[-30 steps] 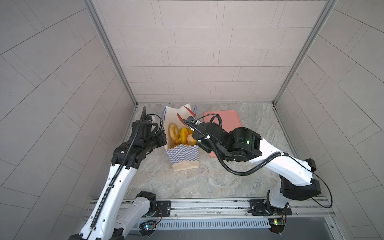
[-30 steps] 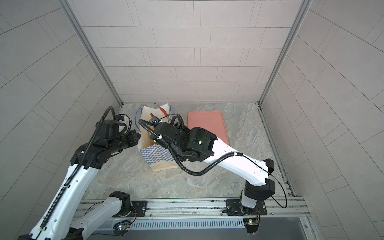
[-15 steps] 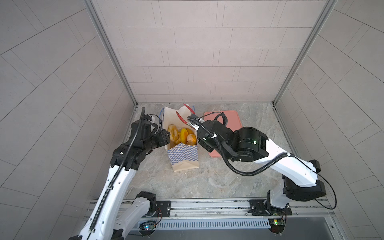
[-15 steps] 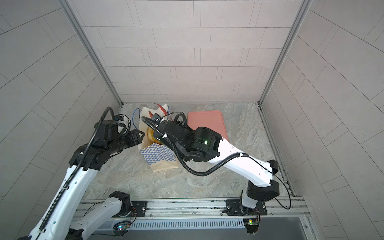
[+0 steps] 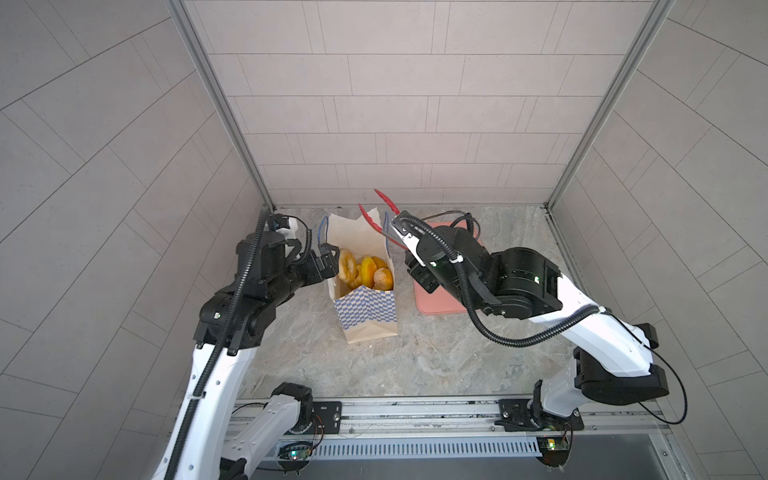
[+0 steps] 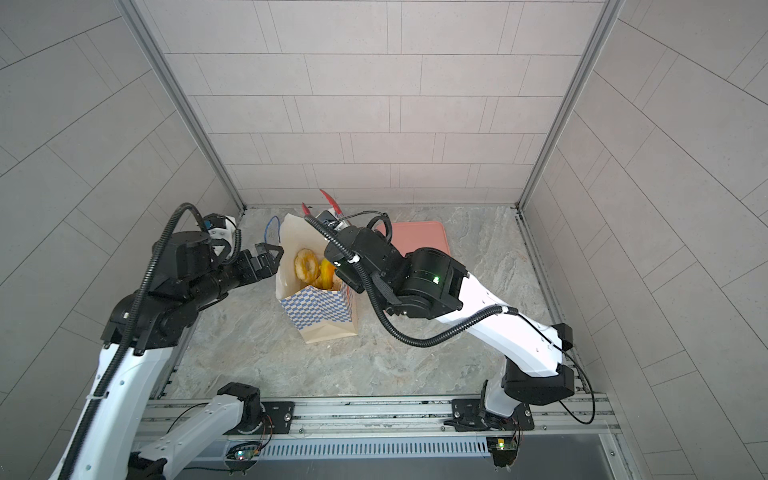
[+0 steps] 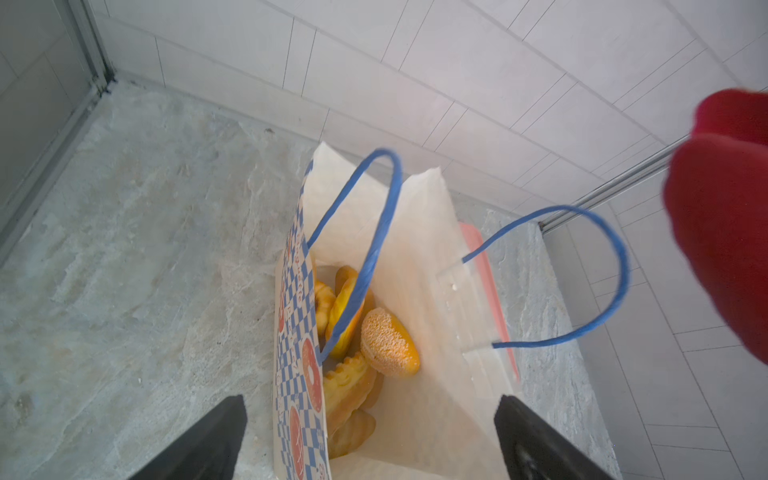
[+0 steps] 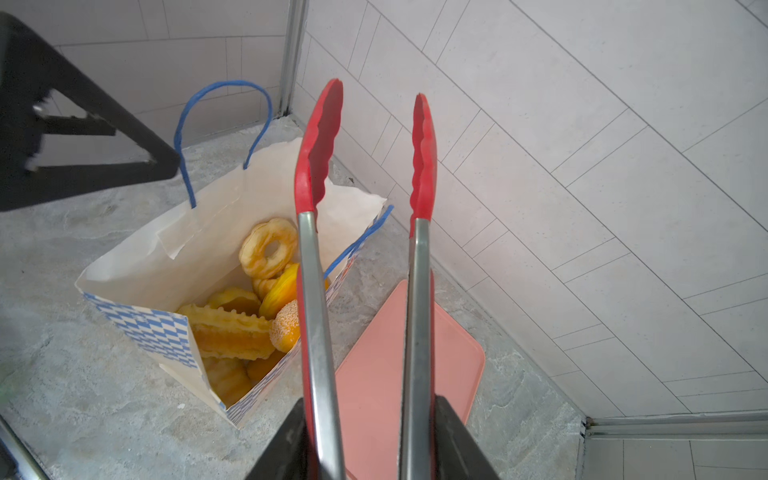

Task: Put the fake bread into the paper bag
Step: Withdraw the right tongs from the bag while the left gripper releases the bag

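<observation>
1. The bag (image 5: pixel 365 316) stands upright left of the middle of the worktop (image 5: pixel 415 365), mouth wide open.
2. The bread (image 5: pixel 365 270) is piled low inside it, with the ring doughnut leaning on the left wall and the seeded bun toward the right.
3. The left gripper (image 5: pixel 330 259) hovers at the bag's left rim with its jaws spread wide. Can't tell whether a fingertip brushes the paper.
4. The right gripper (image 8: pixel 369 415) is clamped on the tongs (image 8: pixel 318 291), up over the bag's far right corner. Their red tips are parted and point toward the far wall.
5. On to the handles (image 7: pixel 365 232): the left one arches over the mouth and the right one flops outward.
6. The tray (image 5: pixel 440 299) lies flat to the right of the bag, with a strip of worktop between their edges.
7. Open worktop runs along the near side and out to the right past the tray.
</observation>
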Robot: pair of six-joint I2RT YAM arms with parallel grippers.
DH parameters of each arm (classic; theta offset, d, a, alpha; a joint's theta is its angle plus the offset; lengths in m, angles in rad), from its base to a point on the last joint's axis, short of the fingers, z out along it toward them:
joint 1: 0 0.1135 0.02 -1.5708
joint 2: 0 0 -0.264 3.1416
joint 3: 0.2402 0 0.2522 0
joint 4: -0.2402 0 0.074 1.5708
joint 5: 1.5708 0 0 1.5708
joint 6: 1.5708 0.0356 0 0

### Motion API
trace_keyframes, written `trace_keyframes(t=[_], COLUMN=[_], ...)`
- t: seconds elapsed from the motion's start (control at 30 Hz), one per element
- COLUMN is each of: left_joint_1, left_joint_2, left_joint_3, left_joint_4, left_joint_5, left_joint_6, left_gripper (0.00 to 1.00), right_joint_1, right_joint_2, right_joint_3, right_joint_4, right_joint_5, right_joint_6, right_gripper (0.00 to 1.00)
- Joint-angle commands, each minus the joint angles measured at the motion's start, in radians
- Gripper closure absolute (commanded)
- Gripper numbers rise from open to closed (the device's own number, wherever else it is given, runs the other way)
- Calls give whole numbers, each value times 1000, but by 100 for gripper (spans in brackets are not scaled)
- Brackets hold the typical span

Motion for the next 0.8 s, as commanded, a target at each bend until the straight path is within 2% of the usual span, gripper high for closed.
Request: trace_keyframes(t=[0.0,0.17,0.3,0.47,0.6,0.77], left_joint_1=[-1,1,16,74,189,334], left_joint_2=[22,108,168,213,229,240], left_joint_3=[86,201,256,275,224,90], left_joint_4=[-22,-13,46,136,218,352], left_joint_5=[-47,-151,-209,-190,-129,-27], left_joint_6=[50,104,104,62,-4,-91], left_gripper=[0,0,0,0,0,0], right_joint_1=[-79,-282,-485,-733,-904,-994], right_joint_2=[-87,-188,-248,-267,-250,-169], right_joint_3=[-26,-154,-280,-423,-535,-608], right_joint_4=[82,170,244,312,394,466], right_joint_5=[-7,-117,-198,-332,-428,-428], right_joint_6=[-6,45,97,173,231,231], right_gripper=[57,57,57,57,58,58])
